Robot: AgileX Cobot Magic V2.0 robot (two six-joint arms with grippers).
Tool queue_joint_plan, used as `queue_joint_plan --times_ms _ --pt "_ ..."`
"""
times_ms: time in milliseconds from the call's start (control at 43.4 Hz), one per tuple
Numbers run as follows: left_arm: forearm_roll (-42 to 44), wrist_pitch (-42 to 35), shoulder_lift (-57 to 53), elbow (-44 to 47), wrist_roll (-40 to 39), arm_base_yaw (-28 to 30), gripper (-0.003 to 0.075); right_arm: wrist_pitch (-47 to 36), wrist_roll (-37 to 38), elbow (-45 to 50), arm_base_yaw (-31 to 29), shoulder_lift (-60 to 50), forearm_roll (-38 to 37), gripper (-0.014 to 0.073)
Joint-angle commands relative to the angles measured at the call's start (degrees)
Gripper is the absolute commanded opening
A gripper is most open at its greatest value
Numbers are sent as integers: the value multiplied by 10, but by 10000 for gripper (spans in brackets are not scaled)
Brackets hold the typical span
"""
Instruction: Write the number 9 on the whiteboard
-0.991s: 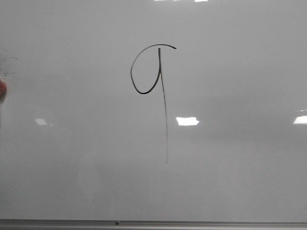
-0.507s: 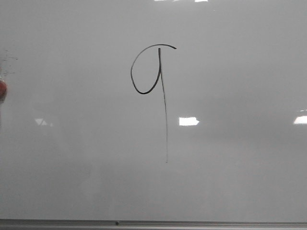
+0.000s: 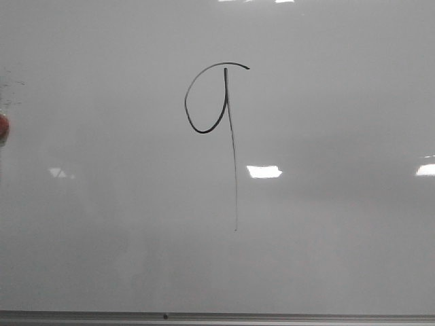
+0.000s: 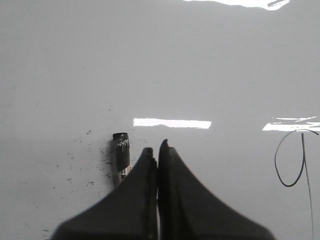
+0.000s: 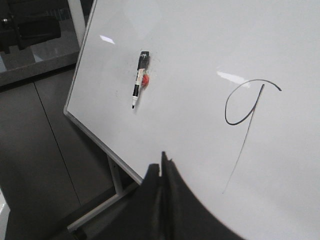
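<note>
Pincers — left [image 4: 158, 150] and right [image 5: 162, 167] both pressed together, empty | number 9 [image 3: 216, 115] drawn on whiteboard [image 3: 340, 258] | arms best kept clear — strokes left unsmudged.

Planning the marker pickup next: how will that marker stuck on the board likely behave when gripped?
The marker looks like a slim rigid cylinder, so probably light but slippery between flat fingers. It hangs on the tilted whiteboard beside a red piece, perhaps a magnet, so expect slight resistance. Once freed, it would likely roll.

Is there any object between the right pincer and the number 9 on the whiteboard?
Nothing visible does. From the shut right pincer to the number 9 there is only bare whiteboard. The marker is stuck off to the side.
</note>
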Motion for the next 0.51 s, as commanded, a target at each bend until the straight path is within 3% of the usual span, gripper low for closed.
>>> queue_joint_plan --times_ms 0,484 --pt "-3 -41 3 -15 -4 -4 -19 -26 -2 -14 -4 5 26 -69" --pt "28 -46 2 -6 -4 -4 -19 -26 -2 -14 -4 5 26 -69"
